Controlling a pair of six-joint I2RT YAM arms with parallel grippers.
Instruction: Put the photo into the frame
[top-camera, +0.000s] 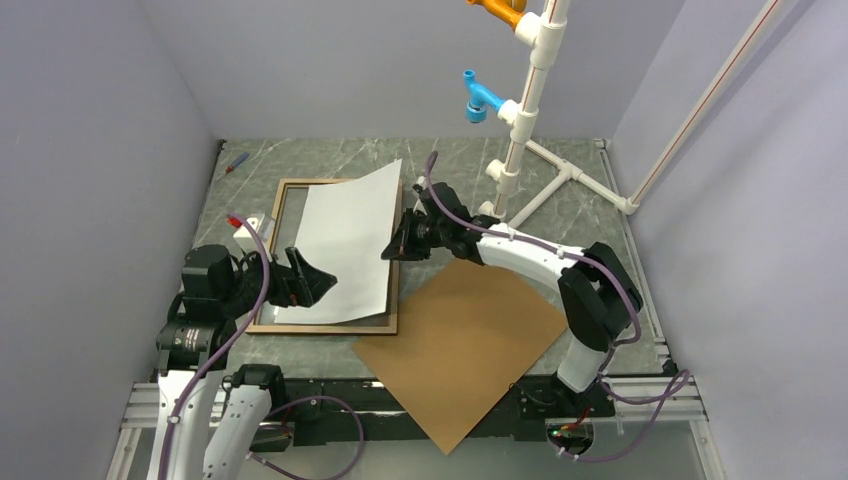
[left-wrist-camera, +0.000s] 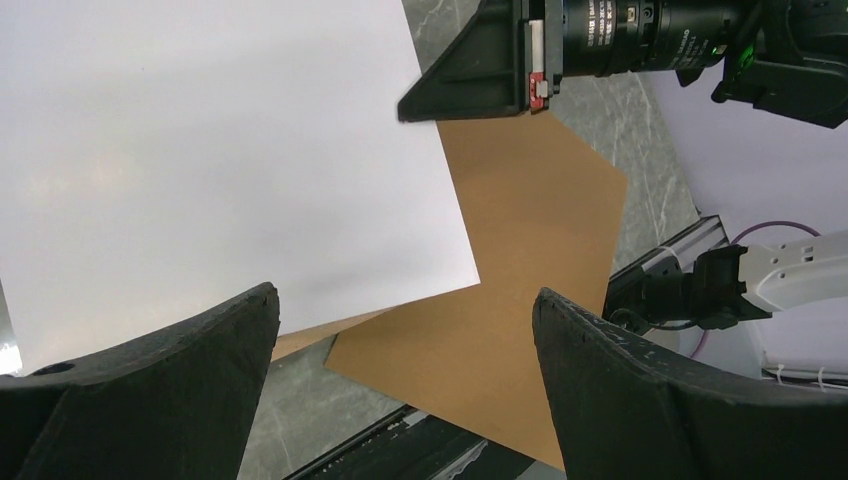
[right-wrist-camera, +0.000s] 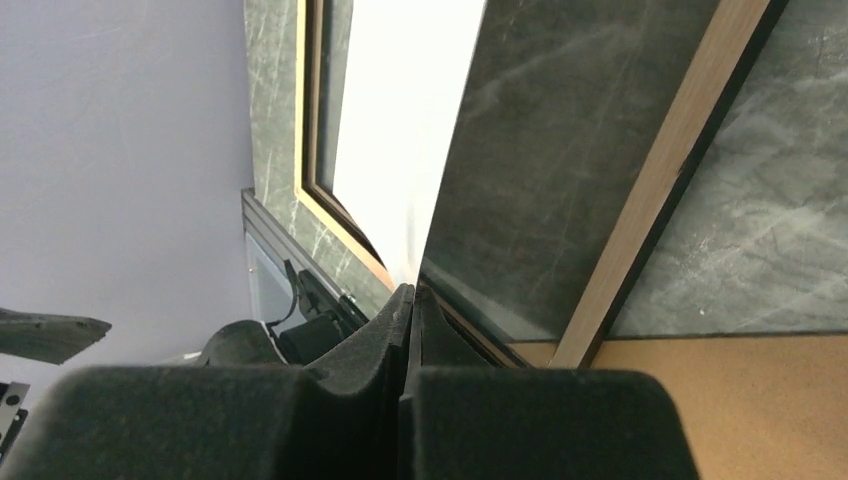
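The photo shows its plain white reverse and is tilted above the frame, a light-wood rectangle lying flat on the marble table. My right gripper is shut on the photo's right edge. In the right wrist view the fingers pinch the thin white sheet, with the frame's rail beyond. My left gripper stands open at the photo's near left corner, touching nothing. Its view shows the white sheet ahead and the wide gap of the gripper.
A brown backing board lies right of the frame, overhanging the table's near edge, also in the left wrist view as the board. A white pipe stand rises at the back right. A pen lies back left. Walls close in on both sides.
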